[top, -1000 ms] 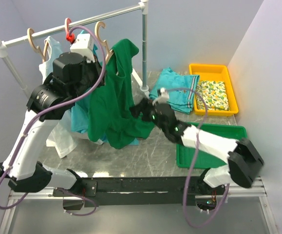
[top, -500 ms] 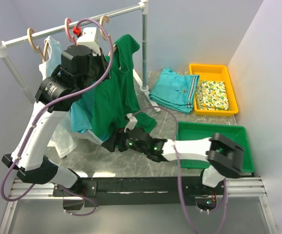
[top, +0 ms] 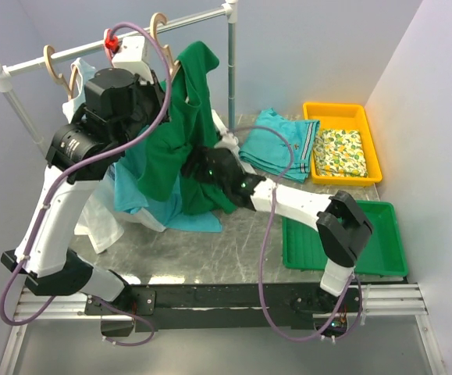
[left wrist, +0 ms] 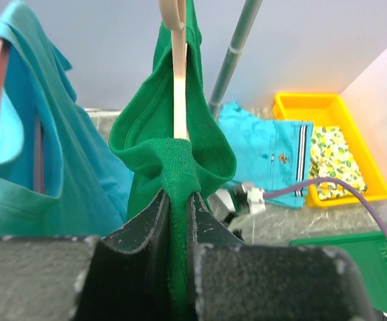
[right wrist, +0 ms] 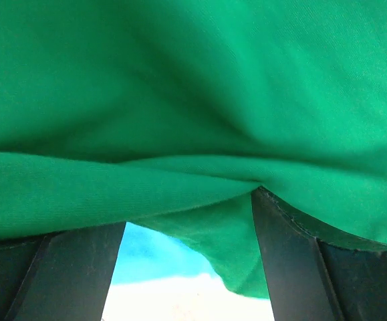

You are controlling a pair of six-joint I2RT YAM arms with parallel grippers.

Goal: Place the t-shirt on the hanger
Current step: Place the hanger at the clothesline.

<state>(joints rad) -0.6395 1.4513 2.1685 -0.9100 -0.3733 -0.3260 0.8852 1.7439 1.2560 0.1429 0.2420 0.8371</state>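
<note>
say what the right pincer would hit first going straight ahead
The t-shirt: its green cloth drapes across the open right pincer, likely touching, though depth is unclear.

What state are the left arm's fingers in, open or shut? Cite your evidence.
Shut: in the left wrist view, the left fingers pinch a fold of the t-shirt just below the hanger.

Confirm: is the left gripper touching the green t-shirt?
Touching. The left wrist view shows a fold of the t-shirt pinched between the closed fingers of the left gripper, just below the hanger.
</note>
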